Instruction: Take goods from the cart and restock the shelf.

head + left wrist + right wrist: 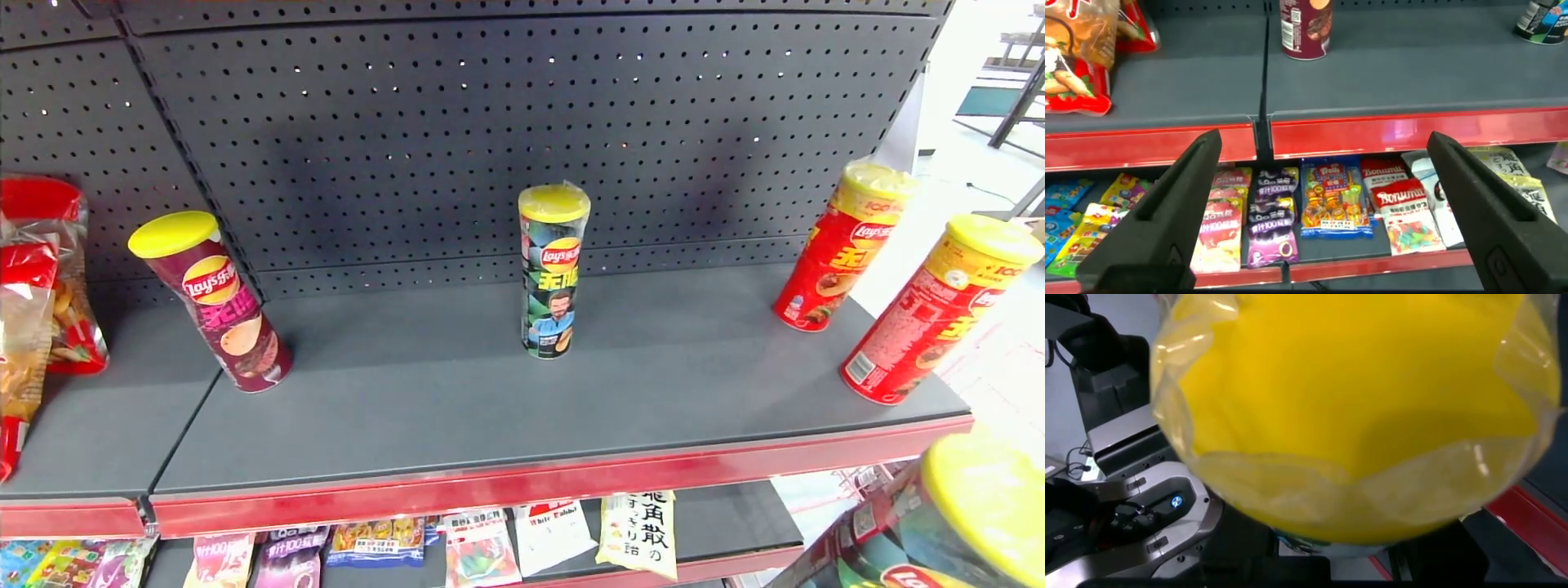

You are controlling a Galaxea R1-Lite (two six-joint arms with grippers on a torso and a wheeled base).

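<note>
Now, left pincer wide open — empty

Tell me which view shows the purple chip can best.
Head view: the purple chip can stands whole, lid to base, on the shelf. Left wrist catches just its lower end. Right wrist faces a yellow lid.

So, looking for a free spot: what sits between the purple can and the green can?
Nothing. In the head view the shelf is bare between the purple can and the green can.
</note>
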